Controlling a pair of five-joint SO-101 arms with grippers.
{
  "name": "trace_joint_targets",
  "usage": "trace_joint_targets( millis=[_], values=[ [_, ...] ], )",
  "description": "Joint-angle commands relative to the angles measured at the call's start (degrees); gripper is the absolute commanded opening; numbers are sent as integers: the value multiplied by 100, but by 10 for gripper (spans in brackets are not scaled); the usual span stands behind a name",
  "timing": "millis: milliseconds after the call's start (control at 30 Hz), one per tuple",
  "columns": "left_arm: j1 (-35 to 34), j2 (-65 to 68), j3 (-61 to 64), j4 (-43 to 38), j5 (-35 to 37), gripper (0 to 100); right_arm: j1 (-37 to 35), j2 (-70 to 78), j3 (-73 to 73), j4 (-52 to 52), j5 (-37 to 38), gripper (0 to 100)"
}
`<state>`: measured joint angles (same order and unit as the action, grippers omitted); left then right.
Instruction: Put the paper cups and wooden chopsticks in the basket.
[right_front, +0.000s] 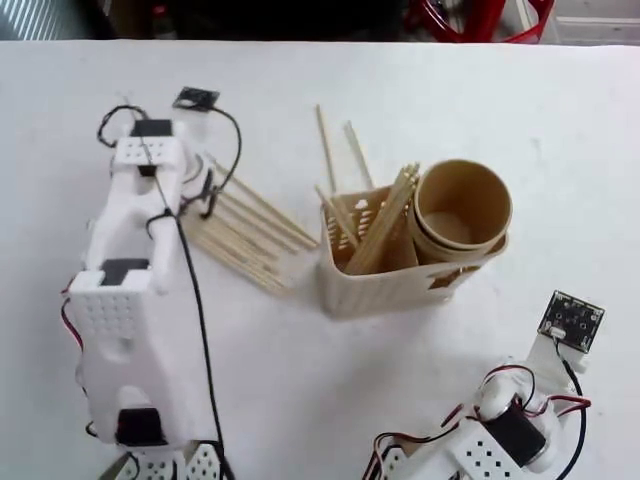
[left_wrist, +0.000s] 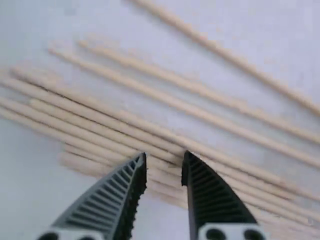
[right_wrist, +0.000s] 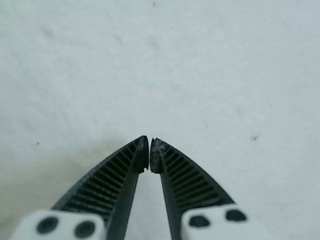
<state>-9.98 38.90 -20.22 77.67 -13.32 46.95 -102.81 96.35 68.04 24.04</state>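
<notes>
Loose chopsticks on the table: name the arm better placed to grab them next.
Left, most likely. The left claw hangs open just above the loose chopsticks; the right claw is shut over bare table.

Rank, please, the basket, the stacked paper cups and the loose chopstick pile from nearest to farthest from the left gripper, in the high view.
1. loose chopstick pile, directly under the left gripper.
2. basket, right of the pile.
3. stacked paper cups, in the basket's far end.
</notes>
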Motion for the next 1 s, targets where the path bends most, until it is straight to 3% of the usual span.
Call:
trace_joint_targets(
  millis=[0, 200, 300, 567, 967],
  values=[
    [-400, -4, -246, 220, -448, 124, 40, -48, 53, -57, -18, 19],
    [-699, 22, -202, 325, -1081, 124, 40, -48, 53, -57, -18, 19],
    [-787, -22, -264, 404, -1073, 124, 40, -48, 53, -57, -18, 19],
    [-1007, -251, -26, 484, 536, 124, 40, -48, 53, -57, -18, 19],
    [-1147, -295, 1064, -105, 607, 124, 40, -48, 53, -57, -18, 19]
  ],
)
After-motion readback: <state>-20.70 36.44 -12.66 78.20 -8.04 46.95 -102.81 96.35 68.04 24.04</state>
